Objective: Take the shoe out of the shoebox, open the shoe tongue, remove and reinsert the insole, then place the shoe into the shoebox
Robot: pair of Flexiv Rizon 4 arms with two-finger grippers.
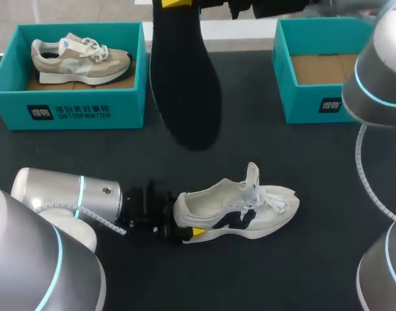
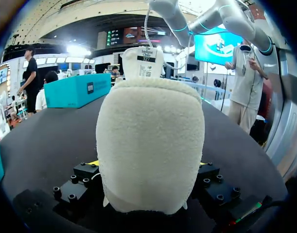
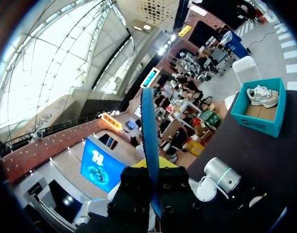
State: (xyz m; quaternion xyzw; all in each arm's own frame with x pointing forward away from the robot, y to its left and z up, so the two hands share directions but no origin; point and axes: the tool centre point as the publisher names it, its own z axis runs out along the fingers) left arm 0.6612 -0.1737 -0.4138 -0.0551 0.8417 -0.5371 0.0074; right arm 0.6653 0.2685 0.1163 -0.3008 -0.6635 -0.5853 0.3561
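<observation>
**A:** Wide shot first: a black tabletop with a teal shoebox at each far corner. The left shoebox holds a beige shoe. The right shoebox shows bare cardboard.

**B:** And the white shoe sits out in the middle of the tabletop, on its sole, toe toward the right arm's side. Its tongue stands up and the mouth is wide open.

**A:** Look above it! The black insole hangs in the air, well clear of the shoe, between the two boxes.

**B:** That's the right pincer, closed flat on one end of the insole, the rest jutting out ahead of its fingers.

**A:** Down low, the left pincer clamps the heel from both sides, pinning the shoe to the tabletop.

**B:** So I call it: insole out, reinsertion up next.

**A:** Agreed. The right arm needs to lower the insole's free end, line it up with the shoe's length and feed it in under the tongue, with the left bracing the heel.

**B:** The tricky bit, I reckon, is that the thin insole may bend or catch on the collar.
</observation>
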